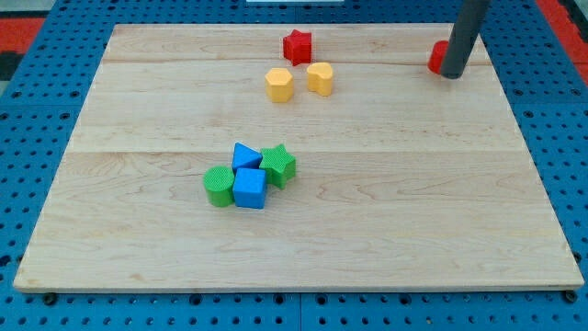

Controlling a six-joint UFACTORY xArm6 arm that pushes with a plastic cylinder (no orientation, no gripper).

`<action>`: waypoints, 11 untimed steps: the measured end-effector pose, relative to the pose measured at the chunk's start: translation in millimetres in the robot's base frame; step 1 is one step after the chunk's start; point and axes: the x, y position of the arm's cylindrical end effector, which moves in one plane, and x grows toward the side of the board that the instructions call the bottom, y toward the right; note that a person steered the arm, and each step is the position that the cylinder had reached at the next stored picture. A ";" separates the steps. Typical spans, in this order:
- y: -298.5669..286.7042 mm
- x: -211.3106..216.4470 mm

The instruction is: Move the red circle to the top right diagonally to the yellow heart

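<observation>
The red circle (437, 57) lies near the board's top right corner, mostly hidden behind my rod. My tip (452, 76) rests on the board, touching the red circle's right side. The yellow heart (320, 78) lies at the top middle of the board, far to the left of the red circle and my tip.
A yellow hexagon (279, 85) sits just left of the heart. A red star (297, 46) lies above them. A cluster sits at the lower middle: green circle (218, 186), blue triangle (245, 156), blue cube (250, 188), green star (278, 165). The wooden board (413, 202) ends close behind my tip.
</observation>
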 end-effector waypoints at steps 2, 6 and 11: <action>31.9 -36.9; -47.6 -74.7; -203.6 -93.3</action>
